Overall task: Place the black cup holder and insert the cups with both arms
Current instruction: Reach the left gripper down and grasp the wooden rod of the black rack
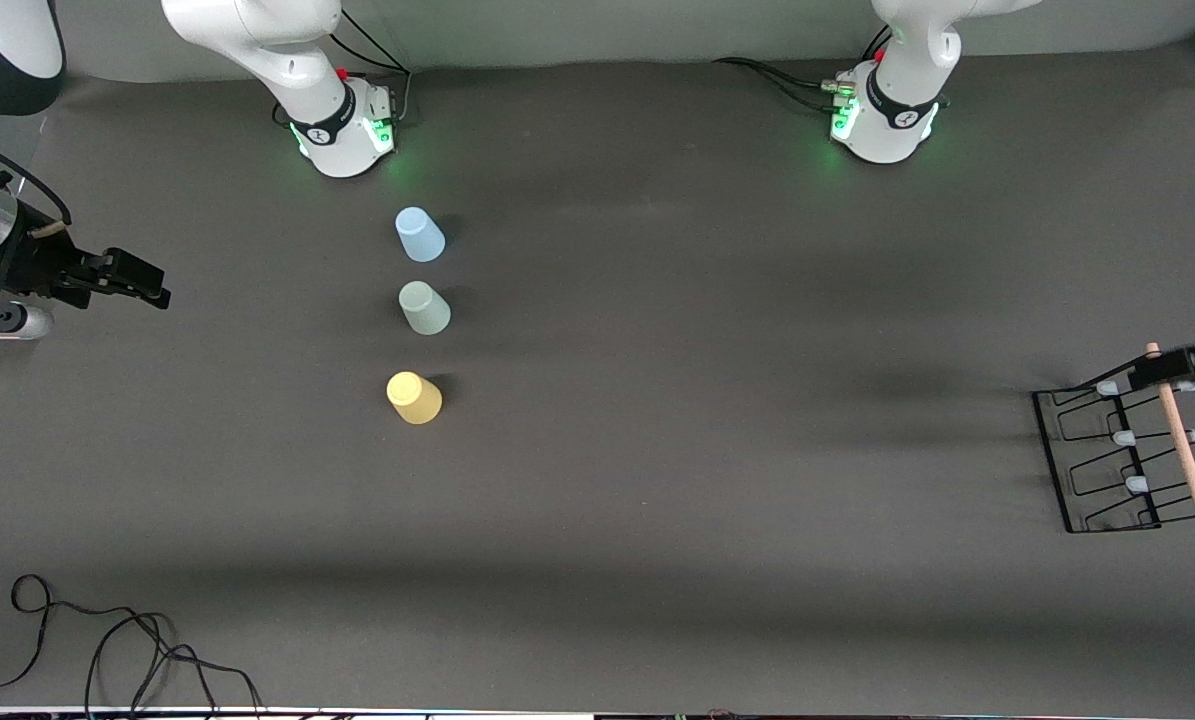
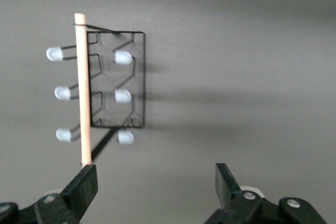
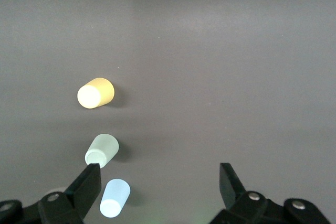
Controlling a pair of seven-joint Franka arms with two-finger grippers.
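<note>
The black cup holder (image 1: 1107, 455) lies at the left arm's end of the table, its wooden rod handle (image 1: 1182, 440) on top. My left gripper (image 1: 1169, 368) hovers over the rack's end nearest the robots, open and empty. In the left wrist view the rack (image 2: 137, 77) lies ahead, and one finger (image 2: 84, 184) is by the rod's (image 2: 82, 87) end. Three cups stand upside down in a row: blue (image 1: 420, 235), green (image 1: 425, 307), yellow (image 1: 414, 397). My right gripper (image 1: 142, 285) is open and empty, over the right arm's end of the table. Its wrist view shows the yellow (image 3: 95, 93), green (image 3: 102, 150) and blue (image 3: 114, 198) cups.
Loose black cables (image 1: 107, 650) lie at the table's near corner at the right arm's end. A black and white part of my right arm shows at that end, by the robots' side. Cables run from both arm bases (image 1: 342, 135) (image 1: 882, 125).
</note>
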